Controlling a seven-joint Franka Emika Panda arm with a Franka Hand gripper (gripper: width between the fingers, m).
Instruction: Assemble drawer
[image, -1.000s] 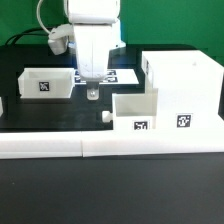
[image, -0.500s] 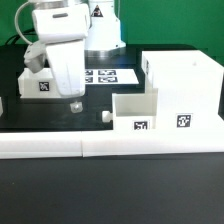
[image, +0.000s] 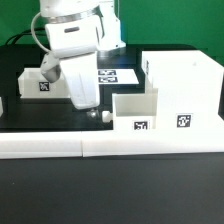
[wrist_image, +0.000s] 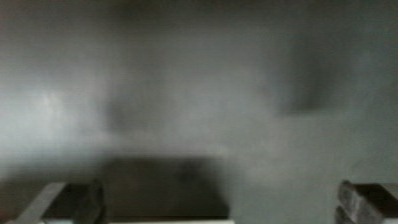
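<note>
While the tall housing (image: 186, 88) stands at the exterior view's right with the front tray (image: 135, 114) just beside it, the back tray (image: 38, 83) lies at that view's left behind the arm (image: 70, 35). The gripper (image: 93, 110) hangs tilted between both trays, the front tray nearer, toward the exterior view's right. Only the blurred wrist view shows its fingers (wrist_image: 50, 200) spread apart, holding nothing.

No legible text; only black-and-white square tags (image: 184, 122) on housing (image: 190, 85), near tray (image: 122, 112), far tray (image: 30, 79), marker board (image: 120, 74).
</note>
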